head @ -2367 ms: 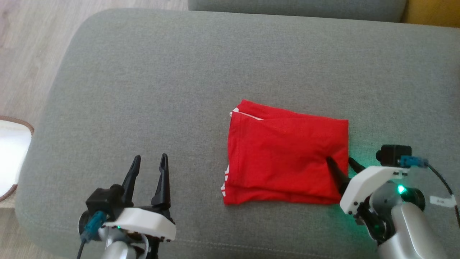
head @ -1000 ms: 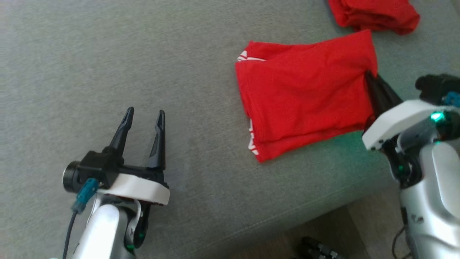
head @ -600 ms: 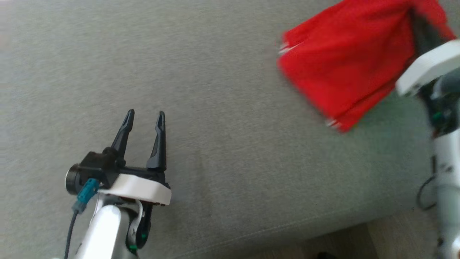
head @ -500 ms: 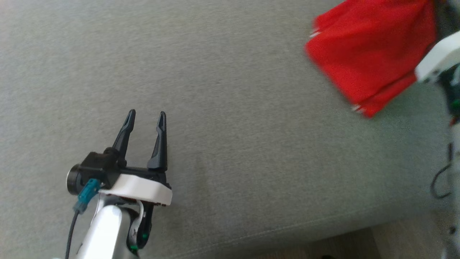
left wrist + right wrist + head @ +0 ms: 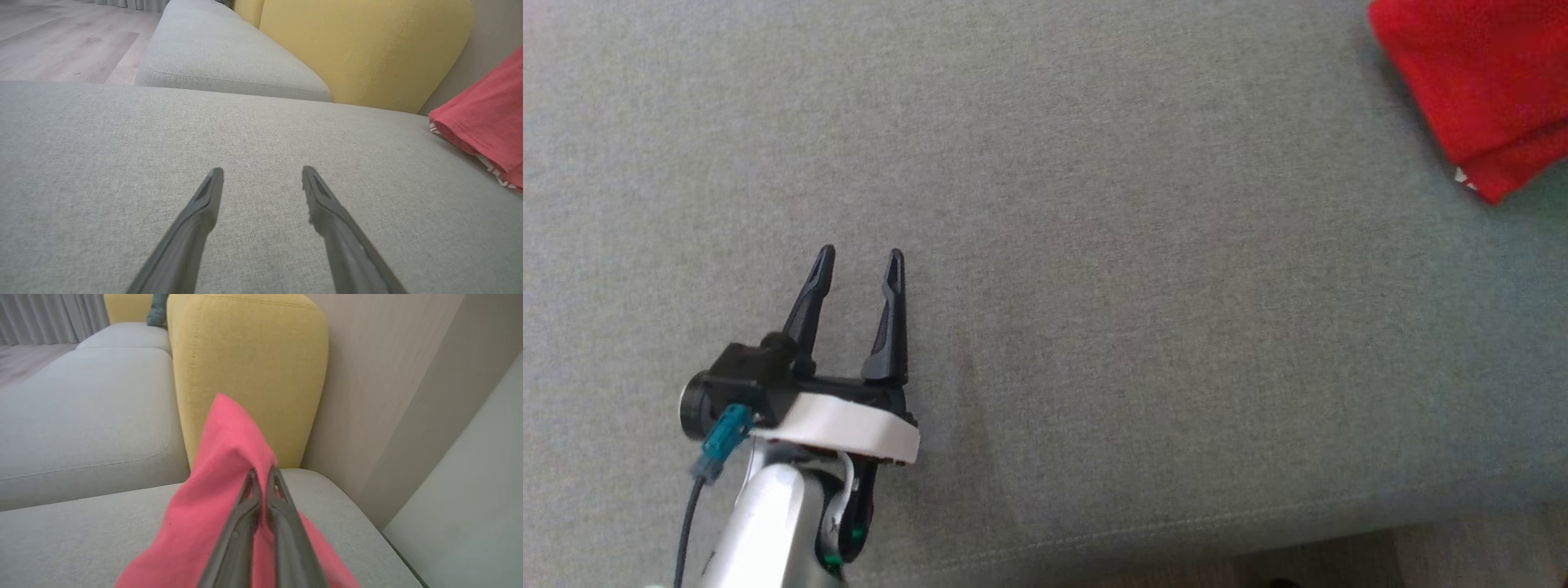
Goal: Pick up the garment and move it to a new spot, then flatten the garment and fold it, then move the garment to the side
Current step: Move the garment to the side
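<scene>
Head view: the grey sofa seat [image 5: 1143,269] lies under the left claw [image 5: 860,263], fingers spread wide and holding nothing; the folded red garment [image 5: 1486,90] shows at the upper right corner. Left wrist view: a yellow back cushion [image 5: 359,49] rises behind the seat, the garment at right. Right wrist view: the right claw [image 5: 263,475], pressed together, pinches the garment's edge before that cushion and a beige wall [image 5: 388,396].

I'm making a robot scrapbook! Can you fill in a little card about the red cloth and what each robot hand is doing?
thing: red garment, folded in layers
held by: right gripper, shut on its edge
other hand: left gripper, open, holding nothing
underneath: grey sofa seat
behind: yellow cushion
</scene>
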Robot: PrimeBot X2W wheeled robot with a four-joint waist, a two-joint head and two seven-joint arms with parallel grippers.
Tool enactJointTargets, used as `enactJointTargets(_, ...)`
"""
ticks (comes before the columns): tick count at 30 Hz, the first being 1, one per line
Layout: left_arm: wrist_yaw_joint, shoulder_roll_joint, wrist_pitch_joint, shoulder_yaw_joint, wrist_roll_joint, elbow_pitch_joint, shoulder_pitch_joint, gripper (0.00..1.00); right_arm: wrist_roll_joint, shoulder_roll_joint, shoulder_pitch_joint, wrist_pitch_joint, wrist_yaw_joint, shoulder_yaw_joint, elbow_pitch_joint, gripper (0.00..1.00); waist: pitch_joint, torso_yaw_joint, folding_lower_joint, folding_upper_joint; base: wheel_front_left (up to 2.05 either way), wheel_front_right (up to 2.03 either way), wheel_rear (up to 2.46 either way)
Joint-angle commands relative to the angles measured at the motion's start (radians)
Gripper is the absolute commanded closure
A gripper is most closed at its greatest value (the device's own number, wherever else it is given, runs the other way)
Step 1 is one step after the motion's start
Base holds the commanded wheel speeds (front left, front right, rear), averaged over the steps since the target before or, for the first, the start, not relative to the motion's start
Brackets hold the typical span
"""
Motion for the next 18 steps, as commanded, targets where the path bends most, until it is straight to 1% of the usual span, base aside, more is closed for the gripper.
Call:
enactJointTargets(1, -0.006, 0.002, -0.012, 0.024, 0.012, -0.039, -0.034, 0.00, -0.035, -0.028, -0.041, -0.019, 0.007, -0.022, -0.024, 1.00, 0.009, 0.007, -0.0001, 0.0000, 0.00, 0.00, 0.00)
enactJointTargets(6, -0.009, 0.000, -0.012, 0.023, 0.015, -0.039, -0.034, 0.00, -0.140, -0.045, -0.053, -0.043, 0.007, -0.117, 0.009, 1.00, 0.021, 0.016, -0.0001, 0.0000, 0.00, 0.00, 0.00)
enactJointTargets(8, -0.009, -0.001, -0.012, 0.024, 0.016, -0.039, -0.034, 0.00, -0.156, -0.048, -0.055, -0.048, 0.007, -0.135, 0.016, 1.00, 0.023, 0.018, -0.0001, 0.0000, 0.00, 0.00, 0.00)
enactJointTargets(9, -0.011, -0.002, -0.012, 0.026, 0.017, -0.040, -0.034, 0.00, -0.192, -0.059, -0.061, -0.059, 0.007, -0.164, 0.035, 1.00, 0.027, 0.019, -0.0001, 0.0000, 0.00, 0.00, 0.00)
enactJointTargets(13, -0.013, -0.003, -0.012, 0.029, 0.020, -0.037, -0.030, 0.00, -0.272, -0.029, -0.049, -0.055, 0.007, -0.211, 0.038, 1.00, 0.026, 0.014, -0.0001, 0.0000, 0.00, 0.00, 0.00)
enactJointTargets(14, -0.014, -0.003, -0.012, 0.029, 0.021, -0.035, -0.029, 0.00, -0.291, -0.020, -0.046, -0.055, 0.007, -0.220, 0.035, 0.98, 0.025, 0.012, -0.0001, 0.0000, 0.00, 0.00, 0.00)
enactJointTargets(15, -0.015, -0.003, -0.012, 0.029, 0.022, -0.033, -0.028, 0.00, -0.305, -0.011, -0.045, -0.058, 0.007, -0.226, 0.034, 0.73, 0.024, 0.010, -0.0001, 0.0000, 0.00, 0.00, 0.00)
enactJointTargets(16, -0.015, -0.003, -0.012, 0.029, 0.022, -0.033, -0.028, 0.00, -0.305, -0.011, -0.045, -0.058, 0.007, -0.226, 0.034, 0.73, 0.024, 0.010, -0.0001, 0.0000, 0.00, 0.00, 0.00)
enactJointTargets(18, -0.017, -0.003, -0.012, 0.028, 0.025, -0.030, -0.027, 0.00, -0.330, 0.005, -0.048, -0.051, 0.007, -0.237, 0.043, 0.00, 0.022, 0.006, -0.0001, 0.0000, 0.00, 0.00, 0.00)
